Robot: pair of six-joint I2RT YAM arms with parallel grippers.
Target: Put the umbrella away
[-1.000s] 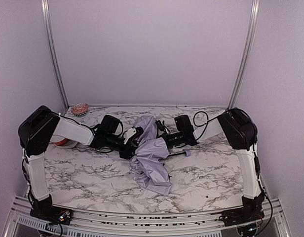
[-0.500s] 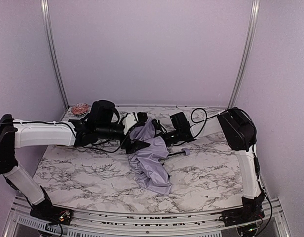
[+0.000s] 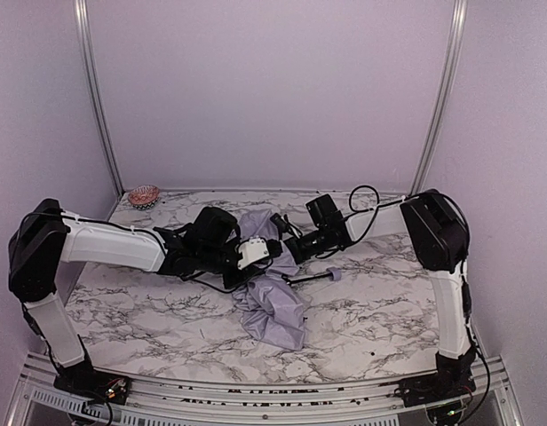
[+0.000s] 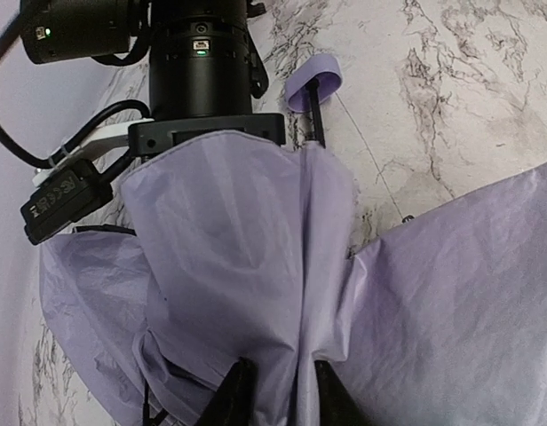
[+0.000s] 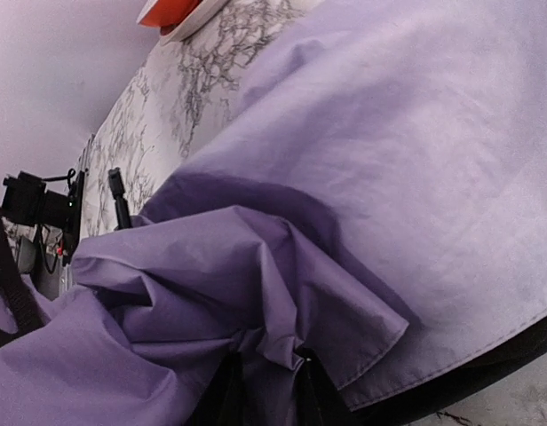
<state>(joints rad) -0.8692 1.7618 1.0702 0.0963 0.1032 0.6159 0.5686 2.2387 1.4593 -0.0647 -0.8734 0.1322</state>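
The left arm has drawn its elbow in, away from the left wall since half a second ago, and the left tool (image 4: 275,392) now sits lower on the cloth. The umbrella (image 3: 275,306) lies crumpled in the middle of the bench (image 3: 389,306), with its handle (image 3: 334,274) pointing right. The left tool is clamped on a gathered fold of the canopy. The right tool (image 5: 263,390) is opening around the fabric. A small reddish bowl (image 3: 144,195) stands in the far left corner; its contents cannot be made out.
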